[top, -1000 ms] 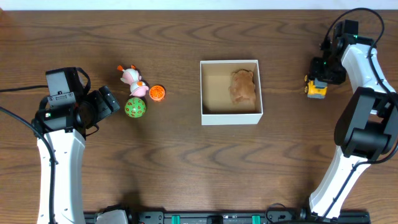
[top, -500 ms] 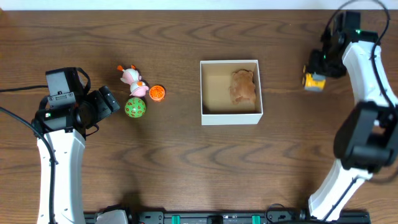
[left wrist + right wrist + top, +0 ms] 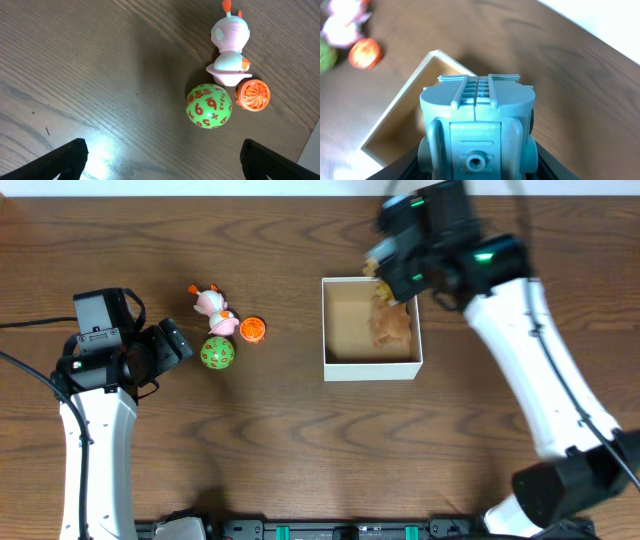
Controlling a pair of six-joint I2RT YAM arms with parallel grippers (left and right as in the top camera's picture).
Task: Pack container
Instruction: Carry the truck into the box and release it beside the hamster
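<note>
Two arms stand at a dark wooden table (image 3: 300, 450), and near its middle lies a square, shallow cardboard box (image 3: 345, 320) with white outer walls and a plain brown inside. A light brown plush toy (image 3: 392, 326) lies against the right inner wall of the cardboard box. The right pincer (image 3: 385, 270) hangs over the far right corner of the box, above the far wall. In the right wrist view the right pincer (image 3: 477, 162) grips a grey-blue plastic toy (image 3: 477, 110) with a ribbed top, its dark fingers pressed to both sides of it. The box (image 3: 402, 115) shows below and to the left of that toy. The left pincer (image 3: 175, 340) sits well to the left of the box, its fingers spread wide with nothing between them (image 3: 162, 160). Just ahead of it three small toys cluster together: a pink and white duck-like figure (image 3: 229, 50), a green ball with orange numbers (image 3: 209, 106) and an orange ribbed ball (image 3: 252, 95). The figure touches both balls.
</note>
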